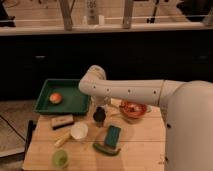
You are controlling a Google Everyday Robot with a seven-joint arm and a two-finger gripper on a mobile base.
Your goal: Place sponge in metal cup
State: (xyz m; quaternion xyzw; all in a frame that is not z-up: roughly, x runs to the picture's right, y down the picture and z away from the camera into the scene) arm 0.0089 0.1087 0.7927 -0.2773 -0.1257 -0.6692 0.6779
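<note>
We look down on a light wooden table (140, 150) set before a dark cabinet front (50, 55). Above that runs a pale ledge (45, 29) with upright frames and a grey post (91, 11) on it.

The white arm (130, 92) reaches in from the right, bends at its elbow over the table's far side and points down. Its dark gripper (100, 116) hangs low over the middle of the table – whether it is clenched or released we cannot tell.

The sponge (112, 136) lies flat on the wood just right of and nearer than the gripper, apart from it. Its near end meets a dark green oblong thing (103, 148).

A pale cup (78, 131) stands left of the sponge – we cannot tell its material. A green cup (60, 158) is at the near left edge, and a brown block (62, 121) lies beside a green tray (70, 102) holding an orange fruit (55, 98). A red bowl (133, 110) sits under the arm.
</note>
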